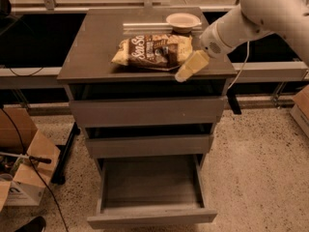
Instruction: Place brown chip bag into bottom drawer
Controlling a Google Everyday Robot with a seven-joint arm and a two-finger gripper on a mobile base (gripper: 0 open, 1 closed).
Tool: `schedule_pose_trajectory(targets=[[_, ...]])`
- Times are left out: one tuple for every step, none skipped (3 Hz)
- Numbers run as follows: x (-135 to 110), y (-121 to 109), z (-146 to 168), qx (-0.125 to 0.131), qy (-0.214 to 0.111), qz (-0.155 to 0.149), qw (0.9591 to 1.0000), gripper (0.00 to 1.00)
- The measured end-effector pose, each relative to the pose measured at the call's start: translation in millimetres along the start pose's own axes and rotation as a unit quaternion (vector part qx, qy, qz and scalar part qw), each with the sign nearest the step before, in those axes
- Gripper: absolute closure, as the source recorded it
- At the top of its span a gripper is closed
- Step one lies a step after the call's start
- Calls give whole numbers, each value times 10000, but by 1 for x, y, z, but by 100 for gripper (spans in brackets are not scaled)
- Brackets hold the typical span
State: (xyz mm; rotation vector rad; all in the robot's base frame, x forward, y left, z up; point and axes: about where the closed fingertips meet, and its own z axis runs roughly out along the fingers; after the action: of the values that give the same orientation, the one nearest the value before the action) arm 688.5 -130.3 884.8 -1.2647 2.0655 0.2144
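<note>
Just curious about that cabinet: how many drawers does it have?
3. The top drawer is under the cabinet top, the middle drawer below it, and the bottom drawer lowest, pulled out. The tool hovers by the brown chip bag's right end.

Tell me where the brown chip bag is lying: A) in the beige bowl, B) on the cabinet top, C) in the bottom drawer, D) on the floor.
B: the brown chip bag lies on the cabinet top, the gripper is at its front right corner, and the bottom drawer stands open below.
</note>
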Motion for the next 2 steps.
schedule_pose_trajectory(targets=[[-10, -53, 45, 95, -224, 199, 9995, 0], [-15, -75, 73, 43, -385, 332, 9987, 3]])
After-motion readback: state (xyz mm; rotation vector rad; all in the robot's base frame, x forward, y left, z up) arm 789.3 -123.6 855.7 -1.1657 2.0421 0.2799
